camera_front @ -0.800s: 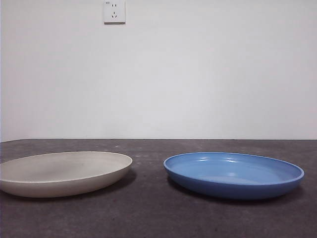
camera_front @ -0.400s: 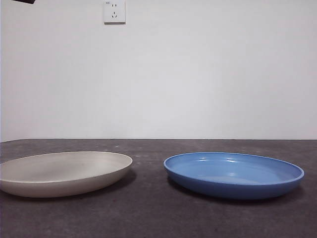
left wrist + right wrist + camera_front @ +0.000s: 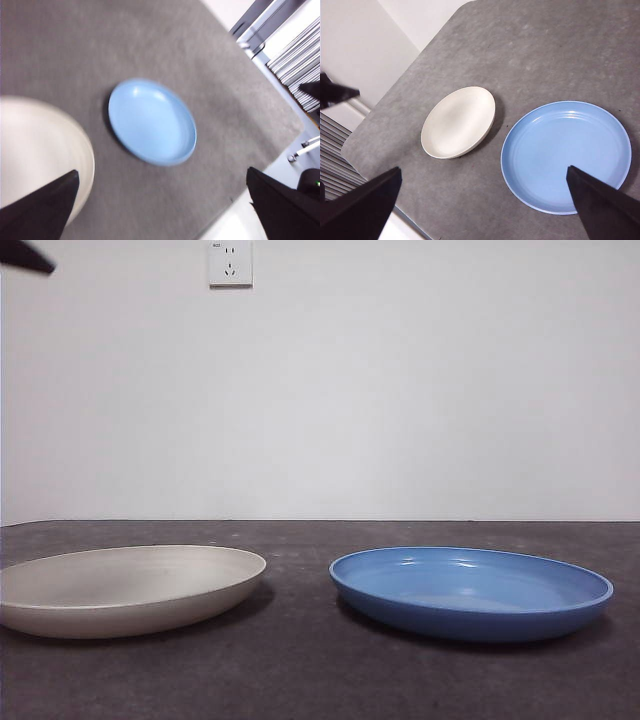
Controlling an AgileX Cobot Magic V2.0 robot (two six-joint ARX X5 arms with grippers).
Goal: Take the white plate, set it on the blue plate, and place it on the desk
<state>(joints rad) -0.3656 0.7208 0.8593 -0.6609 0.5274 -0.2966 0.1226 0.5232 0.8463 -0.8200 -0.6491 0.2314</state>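
The white plate (image 3: 125, 588) lies on the desk (image 3: 300, 670) at the left, and the blue plate (image 3: 470, 592) lies beside it at the right, a gap apart. Both show in the right wrist view, white (image 3: 459, 121) and blue (image 3: 566, 156). My left gripper (image 3: 160, 220) is open and empty, high above the white plate (image 3: 40, 150) with the blue plate (image 3: 151, 121) further off; its picture is blurred. A black tip (image 3: 22, 256) shows at the front view's top left corner. My right gripper (image 3: 480, 220) is open and empty, high above the blue plate's side.
A white wall with a socket (image 3: 230, 262) stands behind the desk. The desk's edge (image 3: 380, 190) runs near the white plate, with ribbed metal gear (image 3: 295, 55) beyond the edge.
A black arm tip has come into the front view's top left corner and dropped a little lower. Both plates lie as before.
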